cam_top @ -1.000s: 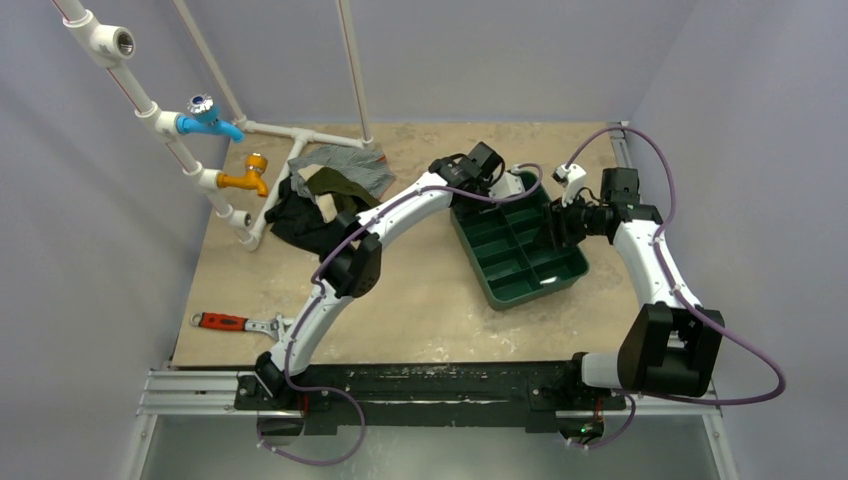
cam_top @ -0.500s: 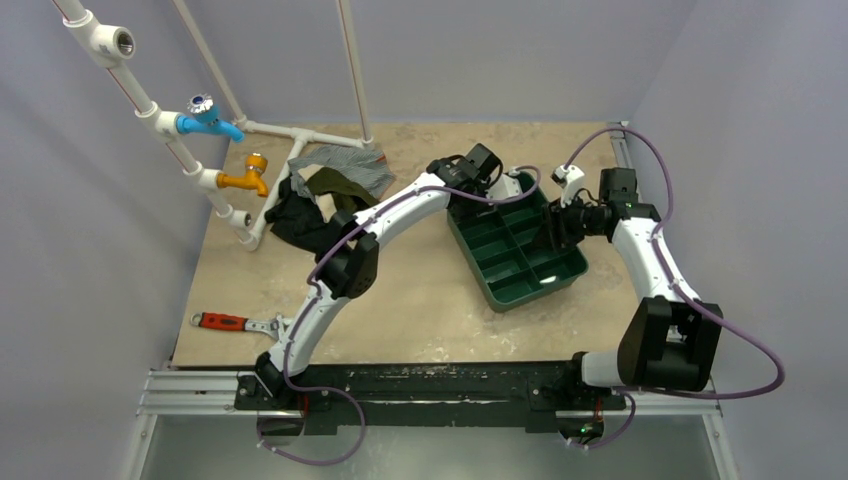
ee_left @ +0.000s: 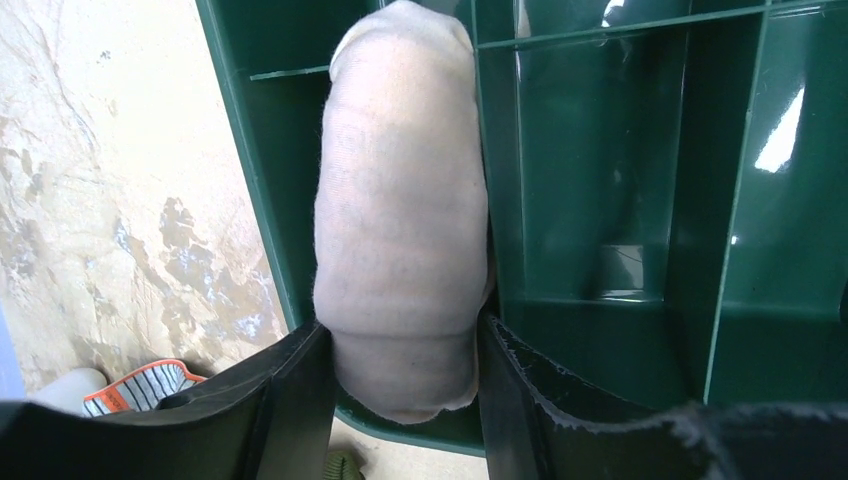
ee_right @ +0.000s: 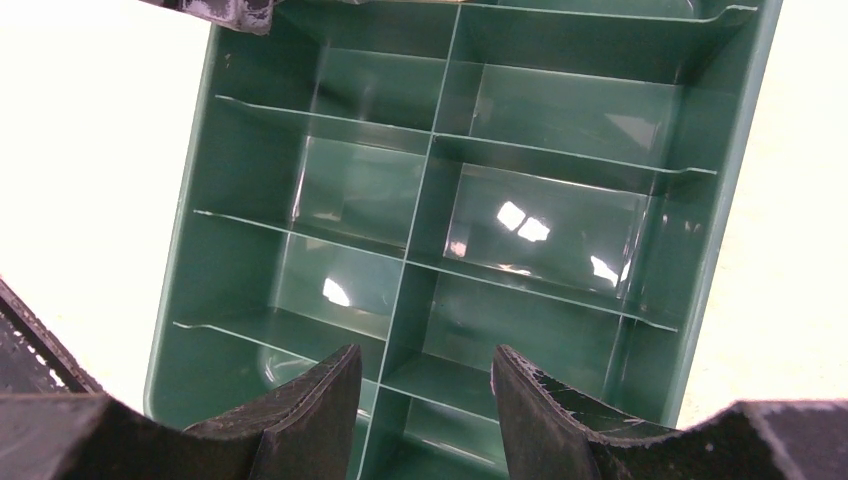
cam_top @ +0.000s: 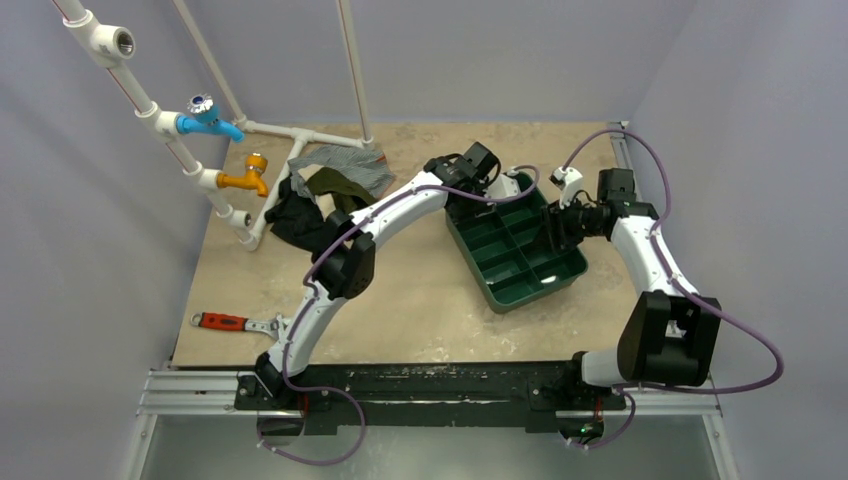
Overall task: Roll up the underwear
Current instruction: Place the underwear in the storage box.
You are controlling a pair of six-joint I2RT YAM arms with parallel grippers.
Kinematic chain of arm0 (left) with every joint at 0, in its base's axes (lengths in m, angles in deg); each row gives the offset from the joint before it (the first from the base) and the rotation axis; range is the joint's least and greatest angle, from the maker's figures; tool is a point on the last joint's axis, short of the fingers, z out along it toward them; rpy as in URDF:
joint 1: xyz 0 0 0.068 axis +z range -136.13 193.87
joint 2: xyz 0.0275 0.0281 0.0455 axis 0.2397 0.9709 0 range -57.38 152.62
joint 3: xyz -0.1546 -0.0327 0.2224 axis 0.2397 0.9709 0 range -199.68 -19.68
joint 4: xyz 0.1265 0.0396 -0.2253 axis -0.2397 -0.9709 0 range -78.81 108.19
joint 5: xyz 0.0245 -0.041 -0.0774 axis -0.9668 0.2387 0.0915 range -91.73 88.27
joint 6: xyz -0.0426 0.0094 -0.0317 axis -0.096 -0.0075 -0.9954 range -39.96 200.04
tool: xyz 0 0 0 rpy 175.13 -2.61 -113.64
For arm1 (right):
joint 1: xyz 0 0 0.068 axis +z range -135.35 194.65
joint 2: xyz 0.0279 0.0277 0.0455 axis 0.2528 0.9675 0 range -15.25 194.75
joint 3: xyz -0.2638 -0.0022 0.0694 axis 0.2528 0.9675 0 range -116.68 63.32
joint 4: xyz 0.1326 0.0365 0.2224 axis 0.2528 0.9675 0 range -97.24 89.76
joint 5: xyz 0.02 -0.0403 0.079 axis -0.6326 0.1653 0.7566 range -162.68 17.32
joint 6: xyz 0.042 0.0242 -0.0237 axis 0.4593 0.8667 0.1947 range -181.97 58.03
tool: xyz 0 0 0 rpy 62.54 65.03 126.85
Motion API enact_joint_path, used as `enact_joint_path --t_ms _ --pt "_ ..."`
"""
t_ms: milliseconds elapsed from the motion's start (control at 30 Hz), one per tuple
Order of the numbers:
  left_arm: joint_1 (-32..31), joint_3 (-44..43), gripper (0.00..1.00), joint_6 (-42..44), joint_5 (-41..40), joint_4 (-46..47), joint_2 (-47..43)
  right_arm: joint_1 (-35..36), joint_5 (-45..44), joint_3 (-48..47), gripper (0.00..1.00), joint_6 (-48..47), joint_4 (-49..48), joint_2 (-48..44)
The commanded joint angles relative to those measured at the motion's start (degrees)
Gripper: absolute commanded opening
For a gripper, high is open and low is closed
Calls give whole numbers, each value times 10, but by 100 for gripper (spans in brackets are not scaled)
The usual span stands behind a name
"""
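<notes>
The underwear (ee_left: 400, 200) is a pale beige roll lying along the corner compartment of the green tray (ee_left: 235, 120). One end lies just inside the tray's rim. My left gripper (ee_left: 402, 335) is shut on that end, with a finger pressed against each side. In the top view the left gripper (cam_top: 497, 190) is at the tray's far left corner and hides the roll. My right gripper (ee_right: 425, 365) is open and empty. It hovers over the tray's (ee_right: 735, 180) empty compartments, at the right side of the tray (cam_top: 520, 290) in the top view (cam_top: 553, 232).
A pile of clothes (cam_top: 320, 200) lies at the back left, with a grey striped garment (cam_top: 345, 160) and an olive-green one (cam_top: 335, 184). White pipes carry a blue tap (cam_top: 205, 115) and a yellow tap (cam_top: 245, 176). A red wrench (cam_top: 225, 321) lies front left.
The left gripper and the tray have shifted slightly to the left. The right gripper stays over the tray, open.
</notes>
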State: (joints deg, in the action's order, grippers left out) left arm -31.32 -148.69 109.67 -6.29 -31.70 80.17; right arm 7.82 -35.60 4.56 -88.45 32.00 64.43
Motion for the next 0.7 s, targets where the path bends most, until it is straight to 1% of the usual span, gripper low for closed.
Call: enact_joint_path --t_ms 0,667 --pt "-2 6 49 7 16 -30 -36 -3 19 0 51 -9 2 1" --pt "2 24 50 -2 81 -38 -70 -4 23 -2 51 -10 6 10"
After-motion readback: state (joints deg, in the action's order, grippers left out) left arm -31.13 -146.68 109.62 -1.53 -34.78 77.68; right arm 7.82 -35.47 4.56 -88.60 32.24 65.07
